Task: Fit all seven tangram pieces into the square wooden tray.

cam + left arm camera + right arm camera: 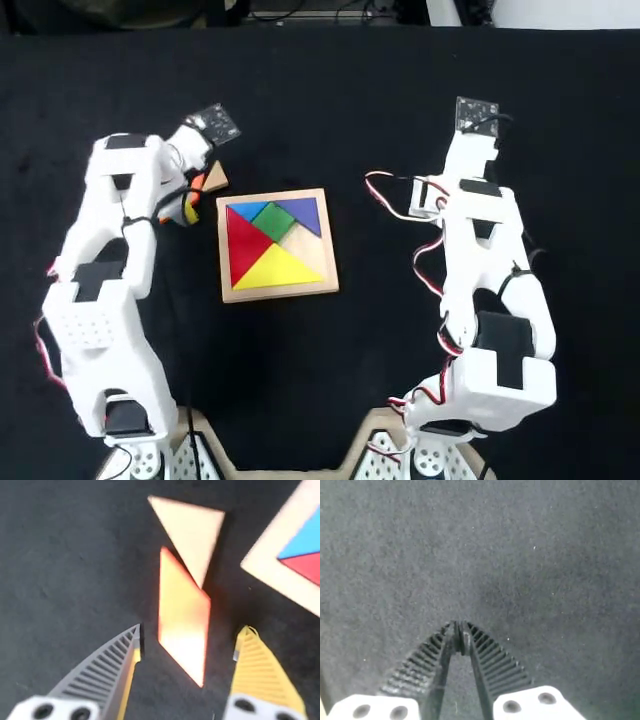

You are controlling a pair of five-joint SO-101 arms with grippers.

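**Five pieces in the tray, two out by the left claw**

High view: the square wooden tray (280,294) sits between the two arms, nearer the left claw (192,198). It holds a red triangle (240,245), a yellow triangle (277,268) and blue, green and purple pieces, with a bare patch on the side away from that claw. Left wrist view: the claw is spread wide, its grey finger (117,655) and yellow finger (255,665) on either side of the orange parallelogram piece (182,625) on the black tabletop (65,555). A plain wooden triangle (192,535) lies just past the fingertips. Its tip meets the parallelogram's far end, touching or overlapping, can't tell. A tray corner pokes in beyond the yellow finger. Right wrist view: the right claw (458,630) is pressed together, tips meeting over the tabletop.
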